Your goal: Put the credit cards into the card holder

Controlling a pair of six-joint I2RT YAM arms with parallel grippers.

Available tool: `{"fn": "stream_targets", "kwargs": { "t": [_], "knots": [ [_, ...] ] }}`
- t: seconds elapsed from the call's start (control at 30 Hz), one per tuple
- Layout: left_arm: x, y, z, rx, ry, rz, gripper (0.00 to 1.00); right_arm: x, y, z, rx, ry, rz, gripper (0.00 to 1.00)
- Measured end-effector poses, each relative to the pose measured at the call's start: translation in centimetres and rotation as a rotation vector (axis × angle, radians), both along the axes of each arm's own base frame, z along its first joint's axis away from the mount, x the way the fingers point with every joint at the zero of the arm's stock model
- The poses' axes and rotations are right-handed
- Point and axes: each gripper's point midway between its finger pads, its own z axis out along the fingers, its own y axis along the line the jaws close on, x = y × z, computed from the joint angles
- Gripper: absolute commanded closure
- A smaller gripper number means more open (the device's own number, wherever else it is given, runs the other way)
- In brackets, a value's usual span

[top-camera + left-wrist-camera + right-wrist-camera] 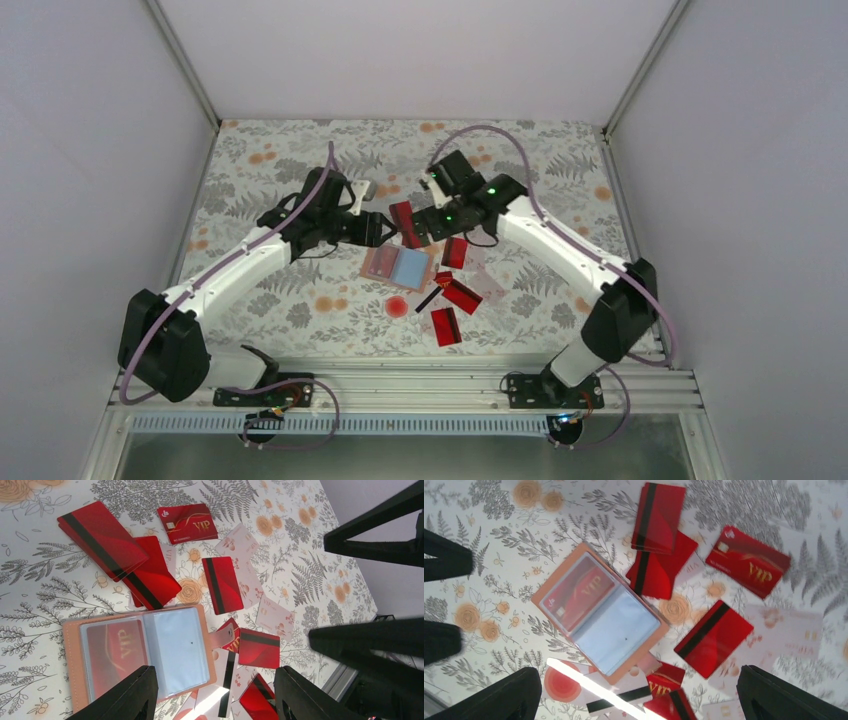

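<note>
Red plastic dominates: the credit cards (222, 584) lie scattered on the flowered table (260, 160), mostly to the right of and below the card holder (398, 265). The holder sits open and flat at the centre of the overhead view, tan cover down and pale blue sleeves up. We see 1 red card (120, 647) already showing through the clear pocket on the left in the left wrist view; the pocket beside it looks empty. The left gripper (215, 671) hangs just beyond the holder's upper edge with jaws spread and nothing between them. The right gripper (638, 672) is likewise released, jaws wide, holding nothing. We judge the cards light, stiff, thin and glossy, so hard to lift off a flat surface. The stack (659, 517) at the top of the right wrist view, or any card overlapping another, offers a raised edge to pinch. The holder looks soft and light and may slide, so we would pin its cover while a card goes in.
</note>
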Motion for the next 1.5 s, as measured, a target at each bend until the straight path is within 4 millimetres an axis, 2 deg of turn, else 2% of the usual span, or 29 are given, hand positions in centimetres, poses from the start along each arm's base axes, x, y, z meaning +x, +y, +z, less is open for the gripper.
{"fn": "stream_targets", "kwargs": {
  "t": [0.17, 0.27, 0.37, 0.5, 0.67, 0.77, 1.07, 1.5],
  "knots": [
    [-0.1, 0.1, 0.2, 0.004, -0.009, -0.004, 0.41, -1.1, -3.7, -0.8, 0.075, 0.081, -0.132, 0.01],
    [-0.2, 0.3, 0.2, 0.008, -0.015, -0.002, 0.41, -2.3, -4.1, -2.1, 0.078, 0.143, -0.161, 0.01],
    [-0.3, 0.4, 0.1, 0.013, -0.016, 0.000, 0.41, -5.2, -3.9, -4.9, 0.044, 0.241, -0.159, 0.01],
    [-0.5, 0.6, -0.2, 0.022, -0.009, -0.001, 0.41, -11.3, -4.4, -9.3, -0.059, 0.391, -0.137, 0.01],
    [-0.6, 0.7, -0.4, 0.033, -0.012, -0.011, 0.41, -16.4, -5.1, -12.3, -0.162, 0.482, -0.127, 0.01],
    [-0.7, 0.7, -0.4, 0.036, -0.015, -0.015, 0.41, -18.2, -5.0, -13.3, -0.199, 0.508, -0.122, 0.01],
    [-0.9, 0.8, -0.6, 0.043, -0.003, -0.016, 0.41, -19.6, -4.8, -16.3, -0.262, 0.549, -0.155, 0.08],
    [-1.1, 0.9, -0.7, 0.045, 0.001, -0.016, 0.41, -19.4, -4.9, -18.1, -0.298, 0.549, -0.180, 0.25]
  ]
}}
